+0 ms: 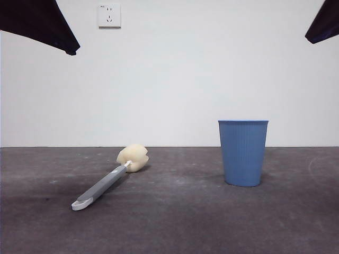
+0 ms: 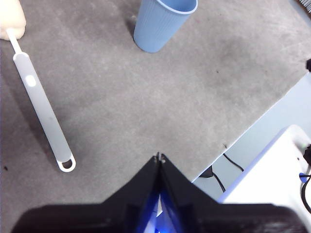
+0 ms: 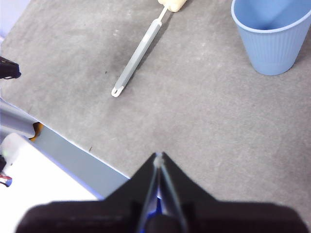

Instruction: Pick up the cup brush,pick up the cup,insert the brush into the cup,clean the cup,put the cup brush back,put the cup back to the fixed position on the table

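Left side first: the left gripper (image 2: 159,158) hangs high over the table (image 1: 175,222), its jaws pressed together to a point and holding nothing. In the front view it is only a dark tip at the upper left corner.

Below it the cup brush (image 1: 108,179) lies flat on the table, nothing touching it. From the looped white end, the sponge head (image 1: 133,157) points toward about one o'clock in the front view, away from the camera. The grey handle looks stiff, slim and smooth, and probably light. I'd take it mid-handle, across the narrow width; a pinch near the loop would let the head droop, and the sponge itself would just squash. Those jaws have to part before any of that.

Moving right, well apart from the brush, the cup (image 1: 243,152) stands upright, mouth open, at roughly three o'clock from the sponge. It looks like thin ribbed plastic, so likely light and easy to tip or dent. The ribs should help the jaws hold, but the taper could let it slide downward, so a moderate squeeze across the upper wall seems safest.

Far right, the right gripper (image 3: 159,156) waits aloft, clenched shut and empty too.
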You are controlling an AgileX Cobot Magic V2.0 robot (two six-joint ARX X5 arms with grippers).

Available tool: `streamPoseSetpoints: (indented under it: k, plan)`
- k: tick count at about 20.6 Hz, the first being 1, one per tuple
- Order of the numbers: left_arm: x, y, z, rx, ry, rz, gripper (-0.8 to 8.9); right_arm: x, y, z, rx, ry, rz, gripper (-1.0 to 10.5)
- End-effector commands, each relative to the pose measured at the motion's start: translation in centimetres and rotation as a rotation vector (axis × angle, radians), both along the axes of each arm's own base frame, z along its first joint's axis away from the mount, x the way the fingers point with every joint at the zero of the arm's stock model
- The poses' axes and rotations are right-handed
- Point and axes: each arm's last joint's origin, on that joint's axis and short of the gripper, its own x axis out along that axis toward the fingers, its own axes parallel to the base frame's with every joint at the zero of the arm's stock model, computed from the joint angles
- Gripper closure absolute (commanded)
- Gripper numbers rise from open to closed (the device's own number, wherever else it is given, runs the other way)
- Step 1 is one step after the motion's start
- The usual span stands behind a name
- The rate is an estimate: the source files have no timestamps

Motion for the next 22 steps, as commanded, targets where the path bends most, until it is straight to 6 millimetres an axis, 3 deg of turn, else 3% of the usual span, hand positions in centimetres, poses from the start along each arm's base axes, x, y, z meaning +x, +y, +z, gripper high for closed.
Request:
streamPoseSetpoints:
  k: [1,10,14,18,22]
  plan:
    - [-0.1,0.0,-0.1,0.016,-0.003,-0.013,8.16,0.0,0.0,0.1,0.005,-0.003,0.003,9.5]
    - [0.0,0.0,0.0,0.022,-0.015,0.0,8.16,0.0,0.0,0.0,0.004,0.0,0.004,9.5]
    - [0.6,0.5,0.8,0.133,-0.236,0.103,8.16,0.0,0.0,0.0,0.003,0.0,0.003,9.5]
    - [1.3,3.3,3.9,0.138,-0.57,0.291,8.16,0.0,0.0,0.0,0.003,0.001,0.004,9.5]
    - [-0.6,7.5,6.2,0.116,-0.756,0.44,8.16,0.0,0.0,0.0,0.003,0.001,0.004,9.5]
